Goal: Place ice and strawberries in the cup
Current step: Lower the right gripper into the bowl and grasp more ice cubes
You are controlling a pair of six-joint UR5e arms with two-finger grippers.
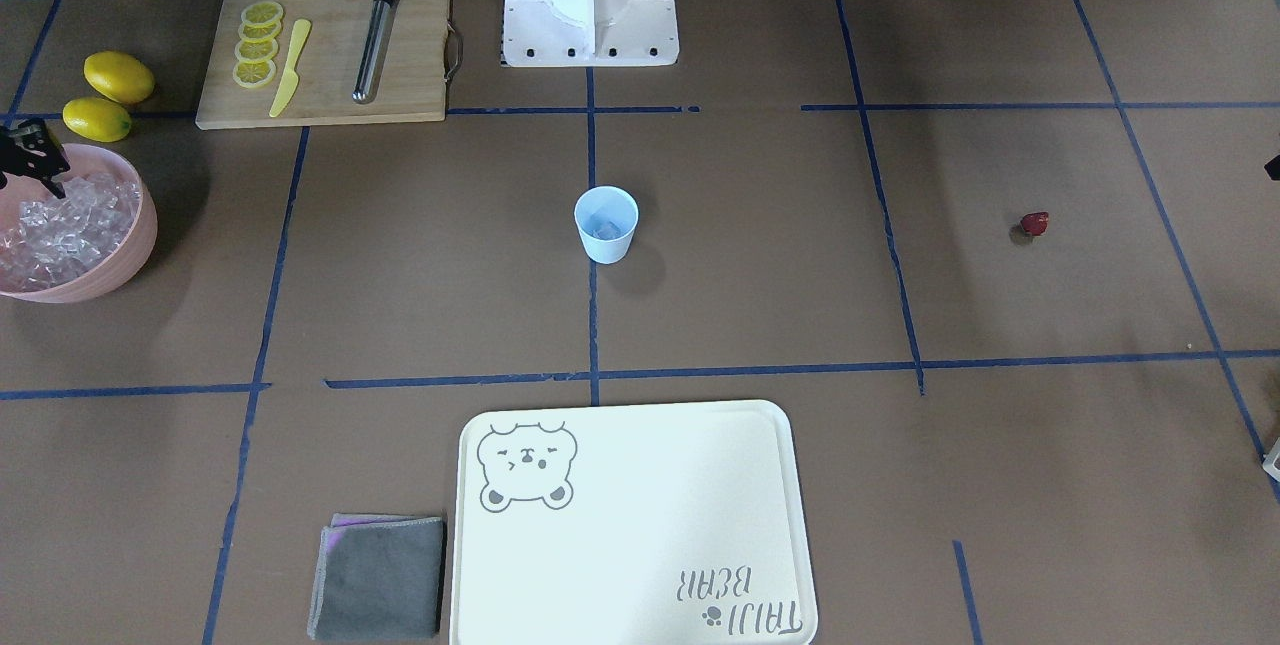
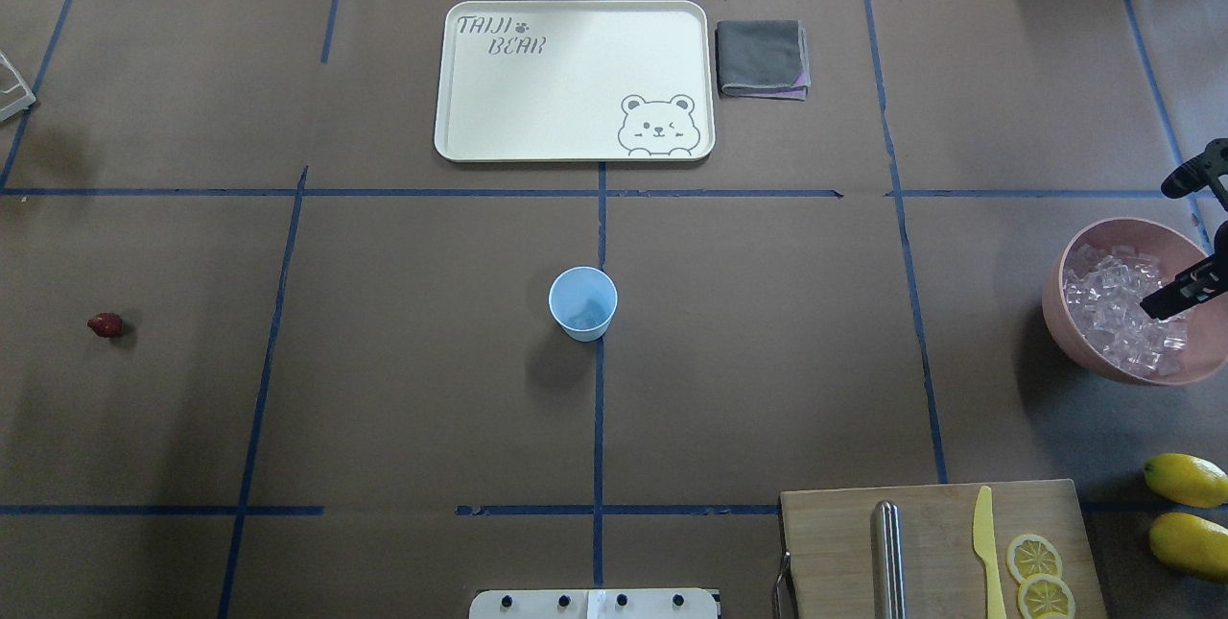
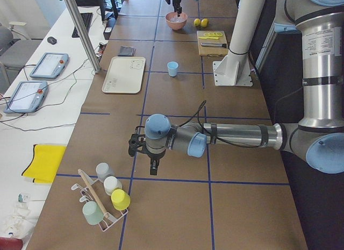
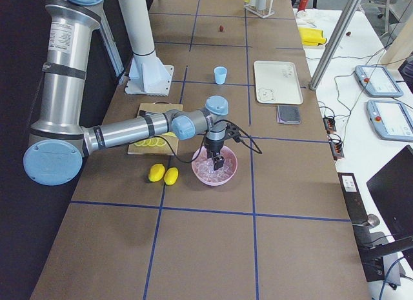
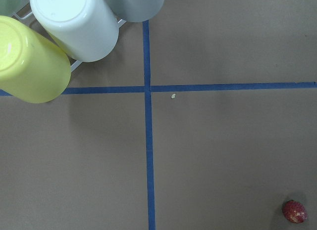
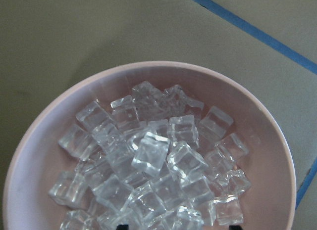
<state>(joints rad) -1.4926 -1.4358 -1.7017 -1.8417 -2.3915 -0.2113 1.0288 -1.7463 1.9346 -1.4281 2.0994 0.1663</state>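
Ice (image 6: 148, 156), glassy cubes in round pink bowl (image 6: 86, 94)

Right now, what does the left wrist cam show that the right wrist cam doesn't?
Left wrist only: the strawberry lying on the table at lower right, and three upturned cups (yellow, white, grey) at upper left.
Right wrist only: the pink bowl holding a pile of ice.
Both: the brown table and blue tape lines. Neither shows the blue cup.
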